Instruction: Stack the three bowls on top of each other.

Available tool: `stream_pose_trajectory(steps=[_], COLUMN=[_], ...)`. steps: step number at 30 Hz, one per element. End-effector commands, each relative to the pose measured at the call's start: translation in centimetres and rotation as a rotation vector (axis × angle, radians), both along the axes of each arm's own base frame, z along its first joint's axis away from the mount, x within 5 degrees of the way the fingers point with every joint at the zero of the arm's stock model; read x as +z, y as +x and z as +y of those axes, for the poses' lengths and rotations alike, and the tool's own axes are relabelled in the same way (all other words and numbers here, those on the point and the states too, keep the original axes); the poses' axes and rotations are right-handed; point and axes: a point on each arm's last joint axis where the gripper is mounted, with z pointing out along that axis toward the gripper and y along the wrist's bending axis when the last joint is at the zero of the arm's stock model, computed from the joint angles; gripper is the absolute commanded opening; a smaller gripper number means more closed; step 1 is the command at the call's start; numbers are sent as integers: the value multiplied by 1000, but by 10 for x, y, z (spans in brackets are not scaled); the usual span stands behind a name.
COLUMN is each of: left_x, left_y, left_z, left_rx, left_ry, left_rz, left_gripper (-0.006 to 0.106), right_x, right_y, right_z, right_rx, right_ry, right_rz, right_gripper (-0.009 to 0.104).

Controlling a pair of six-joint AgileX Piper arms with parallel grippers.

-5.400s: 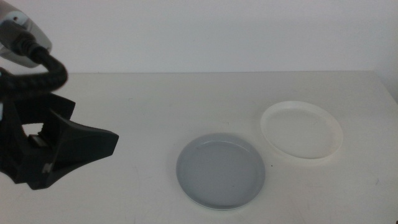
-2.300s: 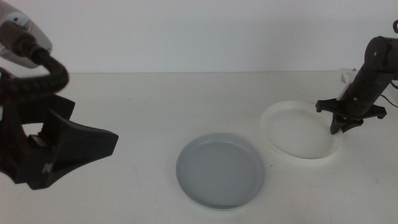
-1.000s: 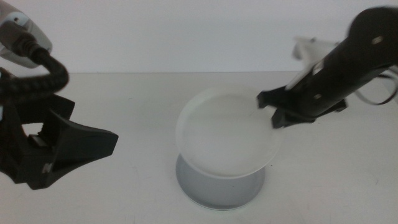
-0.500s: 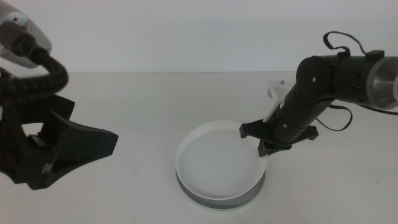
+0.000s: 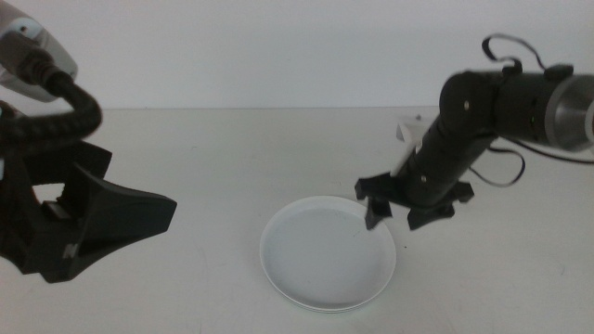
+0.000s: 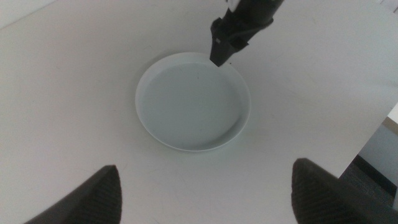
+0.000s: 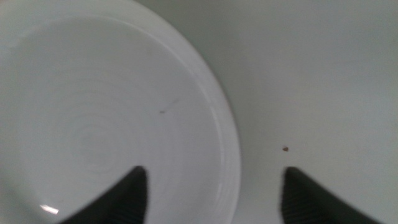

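The white bowl point(image 5: 327, 263) lies flat near the table's front centre, also seen in the left wrist view point(image 6: 193, 102) and the right wrist view point(image 7: 93, 124). It covers the grey-blue bowl, which I can hardly make out beneath it. My right gripper point(image 5: 394, 221) hovers just above the white bowl's right rim, open, with nothing between its jaws point(image 7: 214, 171). The left wrist view shows it at the bowl's rim point(image 6: 225, 46). My left arm point(image 5: 83, 218) waits at the left side, its gripper point(image 6: 206, 165) open and high above the table.
A small white part belongs to the right arm, whose cable point(image 5: 506, 56) loops above it. The table's edge point(image 6: 385, 118) runs close to the bowls on one side. Bare tabletop lies between the left arm and the bowls.
The right gripper carried the white bowl from the right, set it down on the grey-blue bowl, let go, opened and lifted slightly. The left arm stayed still.
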Motion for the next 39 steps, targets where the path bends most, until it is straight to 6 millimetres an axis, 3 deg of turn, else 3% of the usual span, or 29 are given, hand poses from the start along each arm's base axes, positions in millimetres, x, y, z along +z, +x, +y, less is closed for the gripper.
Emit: stream_pose_trajectory(steps=[1, 5, 9, 13, 17, 20, 25, 28, 30, 32, 39], left_x=[13, 13, 13, 13, 25, 26, 28, 25, 23, 10, -26], left_y=[-1, -1, -1, 0, 22, 45, 75, 75, 68, 44, -5], left_z=[-1, -1, -1, 0, 1, 7, 29, 40, 41, 44, 54], left_rx=[12, 12, 12, 20, 129, 243, 439, 489, 493, 500, 545], left_ry=[-67, -67, -67, -57, -120, -92, -79, -76, -76, -94, -162], left_rz=[-58, -58, -58, -68, -212, -190, -109, -101, -105, -134, -302], left_gripper=[105, 105, 105, 105, 105, 105, 105, 105, 105, 105, 105], right_x=[42, 75, 109, 146, 181, 198, 215, 216, 214, 209, 179], right_y=[2, 4, 7, 8, 3, -8, -42, -66, -87, -131, -196], right_z=[2, 2, -4, -26, -56, -79, -115, -128, -133, -137, -149], right_rx=[37, 106, 135, 162, 148, 131, 48, 5, -16, -36, -86], right_ry=[38, 41, 59, 47, 51, 58, 36, 29, 29, 33, -25], right_rz=[-85, -131, -179, -202, -256, -309, -365, -421, -452, -518, -779], right_gripper=[67, 76, 76, 76, 75, 75, 75, 75, 75, 75, 75])
